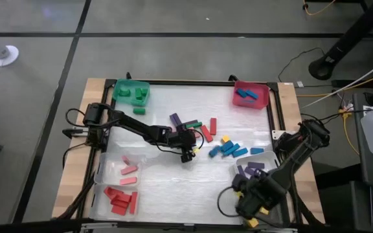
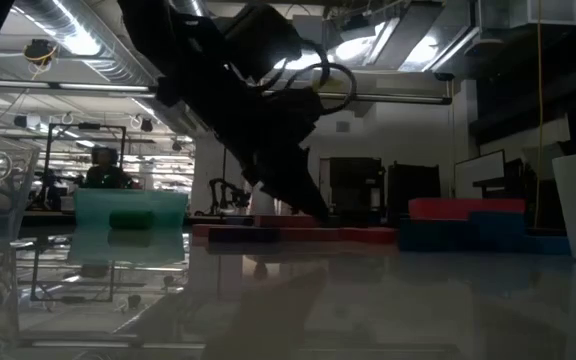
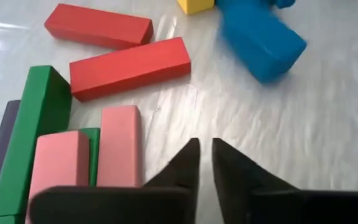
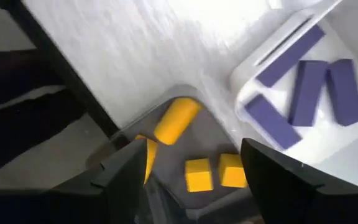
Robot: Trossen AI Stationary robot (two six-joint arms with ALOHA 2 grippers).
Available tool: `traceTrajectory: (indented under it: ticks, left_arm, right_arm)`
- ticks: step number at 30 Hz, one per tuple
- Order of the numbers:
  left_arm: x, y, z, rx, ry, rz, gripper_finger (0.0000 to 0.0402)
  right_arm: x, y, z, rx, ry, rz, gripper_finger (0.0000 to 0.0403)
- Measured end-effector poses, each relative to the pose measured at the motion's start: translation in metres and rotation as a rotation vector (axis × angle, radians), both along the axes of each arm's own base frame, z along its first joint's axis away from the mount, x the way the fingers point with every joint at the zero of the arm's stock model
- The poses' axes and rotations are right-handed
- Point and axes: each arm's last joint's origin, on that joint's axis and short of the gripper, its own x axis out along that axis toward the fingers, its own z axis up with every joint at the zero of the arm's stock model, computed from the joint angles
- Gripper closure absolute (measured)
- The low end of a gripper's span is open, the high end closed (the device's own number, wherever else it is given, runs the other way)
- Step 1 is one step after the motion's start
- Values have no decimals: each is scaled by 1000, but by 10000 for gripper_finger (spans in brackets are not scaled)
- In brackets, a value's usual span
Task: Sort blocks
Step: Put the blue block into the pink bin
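Most blocks (image 1: 123, 199) are binned already; approx. a dozen are left mid-table. Left gripper (image 3: 205, 163) is closed, empty; right gripper (image 4: 194, 163) is held wide, empty.

Two pink blocks (image 3: 98, 152), two red blocks (image 3: 114, 53) by them.

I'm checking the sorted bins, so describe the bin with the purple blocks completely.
The purple-block bin is a white, shallow tray of what looks like plastic, with rounded corners and a raised rim. It sits upright on the white table at its near right corner, beside the right arm. Four purple blocks lie flat inside, short rectangular bars, loosely side by side at slightly different angles. Right next to it stands a grey bin holding yellow pieces. The right gripper hovers open above that grey bin and does not touch the white tray.
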Motion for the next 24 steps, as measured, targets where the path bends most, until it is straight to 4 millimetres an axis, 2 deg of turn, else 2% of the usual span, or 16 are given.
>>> traceTrajectory:
  ticks: [3,6,12,17,18,24]
  left_arm:
    - [0,1,4,3,-9,-1,398]
    - [0,3,4,5,-6,1,389]
    - [2,3,7,33,-34,-25,343]
    - [3,2,13,20,-64,-15,295]
    - [3,2,16,11,-71,-7,288]
    - [-4,6,65,55,-176,-36,276]
  right_arm:
    - [5,-9,0,5,43,11,146]
    - [7,-14,0,-2,65,21,146]
    - [9,-21,0,-20,88,54,146]
    - [14,-32,0,-88,63,153,146]
    - [16,-36,0,-106,59,171,146]
    - [32,-62,0,-185,35,295,146]
